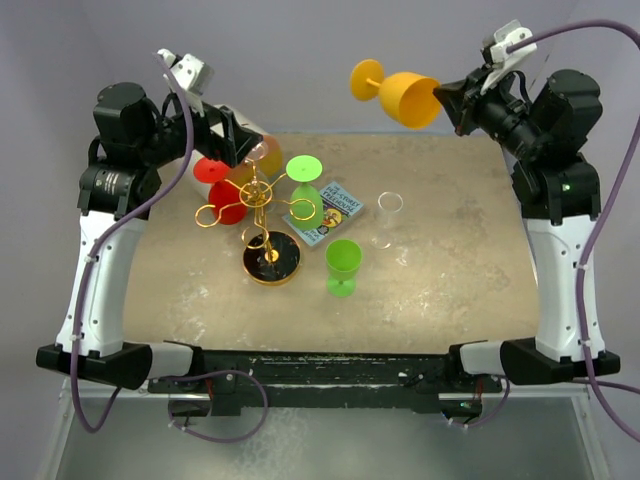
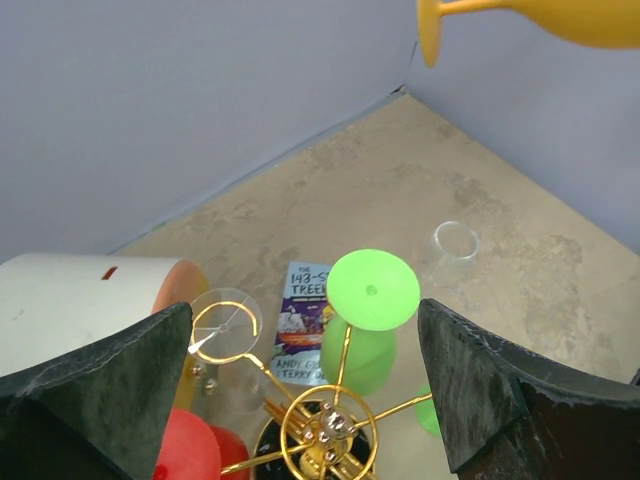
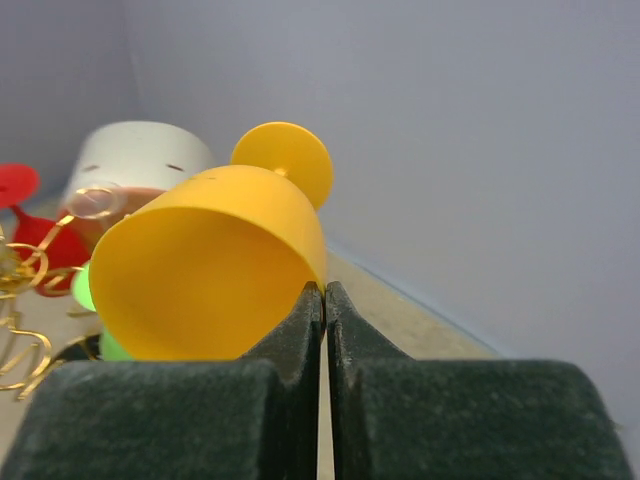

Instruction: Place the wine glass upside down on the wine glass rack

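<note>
The orange wine glass (image 3: 205,270), rim pinched by the right gripper (image 3: 325,298), needs turning foot-up before its stem enters a free wine glass rack (image 1: 262,205) arm; the left gripper (image 2: 305,375) gapes empty.

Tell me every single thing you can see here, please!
yellow-orange wine glass: one, up in the air, lying sideways, pinched by its rim
green wine glasses: two; one upside down on the rack, one upright on the table
red wine glass: one, upside down on the rack
clear wine glasses: two; one standing right of the book, one foot-up at the rack
wine glass rack: one, gold wire, black base, left of the table's middle
book: one, blue cover, flat beside the rack
white cylinder: one, on its side behind the rack
table: one, tan
left gripper: open, above the rack
right gripper: shut on the yellow-orange glass
</note>
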Controlling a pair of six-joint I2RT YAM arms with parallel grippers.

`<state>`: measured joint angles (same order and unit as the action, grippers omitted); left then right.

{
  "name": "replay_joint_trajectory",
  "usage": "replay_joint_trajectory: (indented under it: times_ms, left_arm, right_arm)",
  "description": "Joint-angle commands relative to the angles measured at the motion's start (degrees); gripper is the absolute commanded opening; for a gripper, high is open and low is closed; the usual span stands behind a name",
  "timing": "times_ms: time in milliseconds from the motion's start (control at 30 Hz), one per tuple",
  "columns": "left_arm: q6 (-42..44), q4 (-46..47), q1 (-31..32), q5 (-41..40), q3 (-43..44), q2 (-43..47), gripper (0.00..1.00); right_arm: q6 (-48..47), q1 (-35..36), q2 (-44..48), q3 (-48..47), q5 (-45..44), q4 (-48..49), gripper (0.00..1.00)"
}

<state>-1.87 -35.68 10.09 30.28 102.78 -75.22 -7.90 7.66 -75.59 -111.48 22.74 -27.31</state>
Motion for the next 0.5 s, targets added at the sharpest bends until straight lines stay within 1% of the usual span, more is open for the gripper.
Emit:
replay_joint_trajectory:
  times_ms: [0, 100, 300, 400, 467]
  left_arm:
    - [-10.43, 7.48, 0.04, 6.70, 2.11, -1.65, 0.95]
    - [-15.22, 10.31, 1.69, 8.77, 2.36, -3.25, 0.94]
    - [-19.39, 12.70, 5.55, 7.58, 4.68, -7.54, 0.92]
    - [-21.45, 13.04, 5.81, 5.76, 5.84, -9.58, 0.86]
    - [-22.91, 13.75, 5.92, 6.12, 6.56, -10.68, 0.82]
  right_arm:
    - [10.32, 1.90, -2.83, -2.71, 10.18, 6.95, 0.00]
    - [11.50, 4.02, -4.05, -2.54, 11.34, 7.55, 0.00]
    - [14.55, 5.25, -4.99, -1.73, 15.69, 9.64, 0.00]
    - [15.10, 5.26, -4.87, -1.24, 17.59, 10.20, 0.00]
    - [15.32, 5.26, -4.59, -0.54, 18.17, 10.49, 0.00]
